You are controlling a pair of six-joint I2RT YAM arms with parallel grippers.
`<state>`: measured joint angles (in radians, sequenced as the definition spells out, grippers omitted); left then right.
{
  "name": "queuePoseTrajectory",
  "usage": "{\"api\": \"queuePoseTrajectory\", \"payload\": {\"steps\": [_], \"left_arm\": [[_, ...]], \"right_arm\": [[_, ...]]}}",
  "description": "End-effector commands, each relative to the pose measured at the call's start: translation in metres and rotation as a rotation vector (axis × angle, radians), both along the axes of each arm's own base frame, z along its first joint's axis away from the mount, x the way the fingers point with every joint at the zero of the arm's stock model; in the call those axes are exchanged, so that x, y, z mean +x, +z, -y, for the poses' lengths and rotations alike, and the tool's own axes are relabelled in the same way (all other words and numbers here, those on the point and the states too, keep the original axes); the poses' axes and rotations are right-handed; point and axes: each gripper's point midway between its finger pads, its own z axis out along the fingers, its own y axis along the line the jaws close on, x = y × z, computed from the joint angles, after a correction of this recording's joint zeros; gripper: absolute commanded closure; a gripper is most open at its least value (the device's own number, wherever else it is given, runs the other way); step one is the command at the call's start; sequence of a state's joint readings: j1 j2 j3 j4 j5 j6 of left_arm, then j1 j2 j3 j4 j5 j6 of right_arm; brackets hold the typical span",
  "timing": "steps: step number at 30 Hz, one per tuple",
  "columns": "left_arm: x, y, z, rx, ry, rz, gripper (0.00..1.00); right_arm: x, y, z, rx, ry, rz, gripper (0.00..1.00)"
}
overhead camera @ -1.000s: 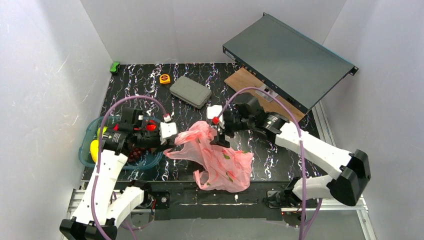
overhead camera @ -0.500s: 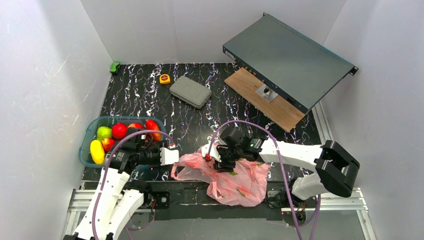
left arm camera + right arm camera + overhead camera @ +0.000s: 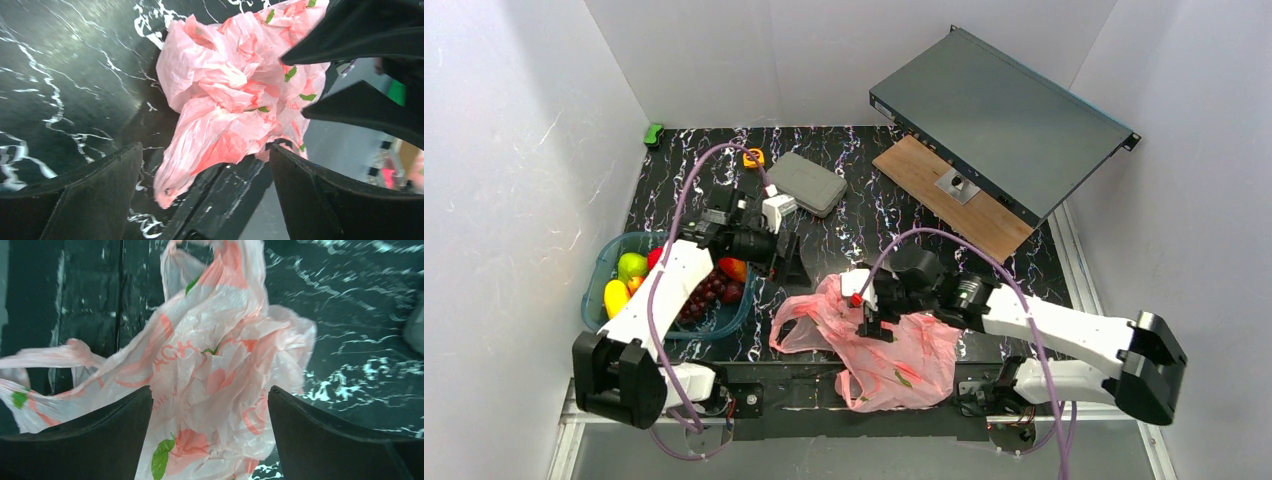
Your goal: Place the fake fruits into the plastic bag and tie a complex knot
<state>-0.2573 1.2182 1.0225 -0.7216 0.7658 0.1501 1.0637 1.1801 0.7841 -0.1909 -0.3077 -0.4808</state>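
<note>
Right wrist view, right gripper (image 3: 209, 392) spread wide just above the plastic bag (image 3: 220, 340), left gripper (image 3: 205, 148) open and empty, bag crinkled translucent pink with green leaf prints, slumped at the worktop's (image 3: 724, 170) near edge, fake fruits (image 3: 632, 266) in teal tub (image 3: 602, 268) leftward.

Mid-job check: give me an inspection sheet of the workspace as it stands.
Surface: black table with white veining.
Job's things: fake fruits sit in the teal tub at left; pink plastic bag lies crumpled at the near edge, handles loose, no knot seen.
Clutter: grey case, orange tape measure, small green object, dark rack unit partly over a wooden board.
Grippers: left gripper open, beside the tub; right gripper open over the bag.
Cables: left purple cable and right purple cable loop above their arms.
Surroundings: white walls on three sides.
</note>
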Motion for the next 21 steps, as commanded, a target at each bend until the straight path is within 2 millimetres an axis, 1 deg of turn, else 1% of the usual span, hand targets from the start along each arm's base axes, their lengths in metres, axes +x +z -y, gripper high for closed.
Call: {"api": "queuePoseTrajectory", "payload": {"steps": [1, 2, 3, 5, 7, 8, 10, 11, 12, 13, 15, 16, 18, 21], "left_arm": [[0.002, -0.024, 0.021, -0.004, 0.074, -0.138, 0.02], [0.001, -0.036, 0.024, 0.018, 0.066, -0.161, 0.02], [0.000, -0.054, 0.026, 0.054, 0.066, -0.200, 0.02], [-0.003, -0.081, 0.030, 0.101, 0.067, -0.270, 0.02], [-0.009, -0.101, 0.034, 0.123, 0.048, -0.323, 0.04], [-0.012, -0.107, 0.037, 0.121, 0.027, -0.332, 0.08], [-0.016, -0.111, 0.043, 0.079, -0.017, -0.346, 0.23], [-0.018, -0.108, 0.048, 0.040, -0.047, -0.350, 0.30], [-0.020, -0.105, 0.052, 0.006, -0.075, -0.345, 0.41], [-0.020, -0.101, 0.056, -0.029, -0.100, -0.332, 0.55], [-0.019, -0.092, 0.061, -0.082, -0.145, -0.279, 0.93], [-0.017, -0.082, 0.064, -0.112, -0.172, -0.238, 1.00], [-0.014, -0.060, 0.069, -0.165, -0.212, -0.149, 1.00], [-0.016, -0.023, 0.072, -0.197, -0.302, 0.087, 1.00]], "right_arm": [[-0.001, 0.039, 0.009, 0.079, -0.057, 0.009, 0.05], [-0.001, 0.042, 0.013, 0.082, -0.071, 0.007, 0.03], [0.000, 0.044, 0.018, 0.085, -0.090, 0.002, 0.02], [0.006, 0.046, 0.026, 0.089, -0.139, -0.004, 0.02], [0.015, 0.047, 0.034, 0.084, -0.196, -0.032, 0.02], [0.020, 0.047, 0.039, 0.078, -0.228, -0.053, 0.02], [0.031, 0.048, 0.047, 0.078, -0.287, -0.105, 0.02], [0.035, 0.049, 0.050, 0.077, -0.308, -0.134, 0.02], [0.038, 0.049, 0.053, 0.075, -0.326, -0.157, 0.02], [0.041, 0.048, 0.056, 0.074, -0.342, -0.177, 0.02], [0.042, 0.050, 0.058, 0.080, -0.346, -0.200, 0.02], [0.041, 0.052, 0.058, 0.087, -0.339, -0.201, 0.02], [0.038, 0.059, 0.057, 0.106, -0.321, -0.195, 0.02], [0.033, 0.074, 0.056, 0.146, -0.289, -0.181, 0.02]]}}
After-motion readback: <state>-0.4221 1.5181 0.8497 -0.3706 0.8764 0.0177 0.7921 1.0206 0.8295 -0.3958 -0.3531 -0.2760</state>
